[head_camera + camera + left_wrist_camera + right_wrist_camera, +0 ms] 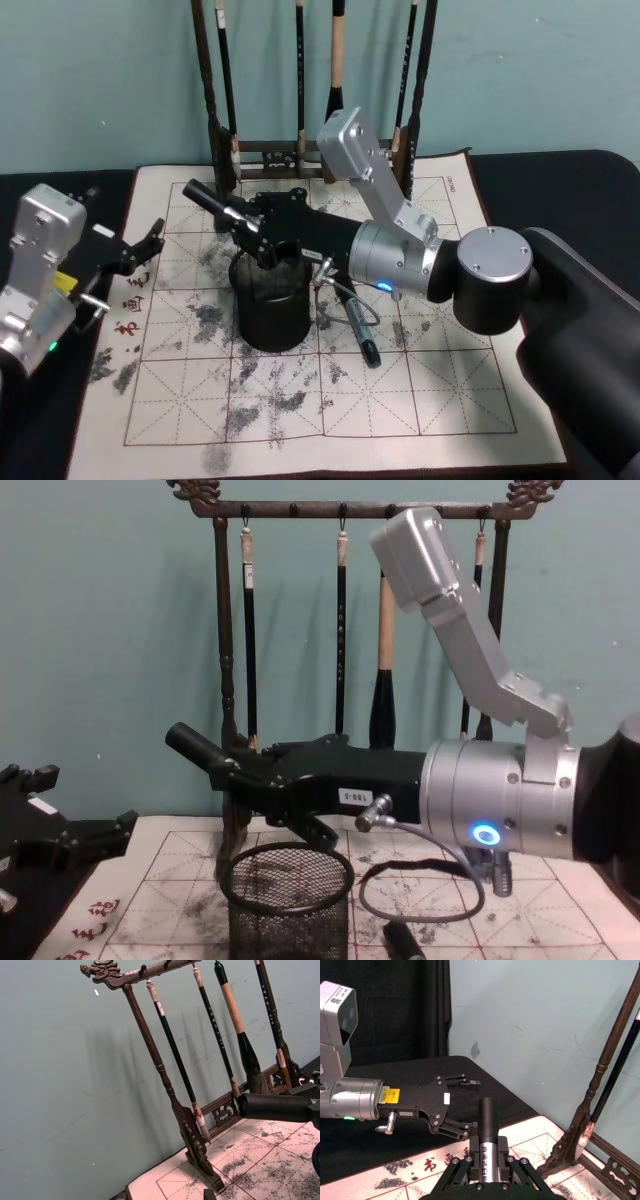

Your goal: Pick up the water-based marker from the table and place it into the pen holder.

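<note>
The ink-stained felt mat (450,400) lies under the pen holder (270,320), gridded in red. Its far edge, behind the holder, is partly covered by the arm.

The brush rack (225,630) stands behind the holder at the wall with 4 brushes hanging. In the chest view the lower ends of most of them are hidden behind the right arm.

That arm reaches across from the holder's right. The right gripper (225,765) hangs just above the holder's rim, its fingers clamped around a black marker (190,742). In the head view the gripper covers the far part of the rim.

The marker is clearly slanted, its left end higher. Its free end pokes out past the holder's left side and nothing of it is inside the cup. In the right wrist view the clamped part carries printed Chinese characters.

In the chest view the holder's (290,920) base is cut off.

The left gripper (150,245) sits well left of the holder, by the mat's edge, with its 2 fingers spread wide around nothing.

A second marker (358,335) lies on the mat just right of the holder.
</note>
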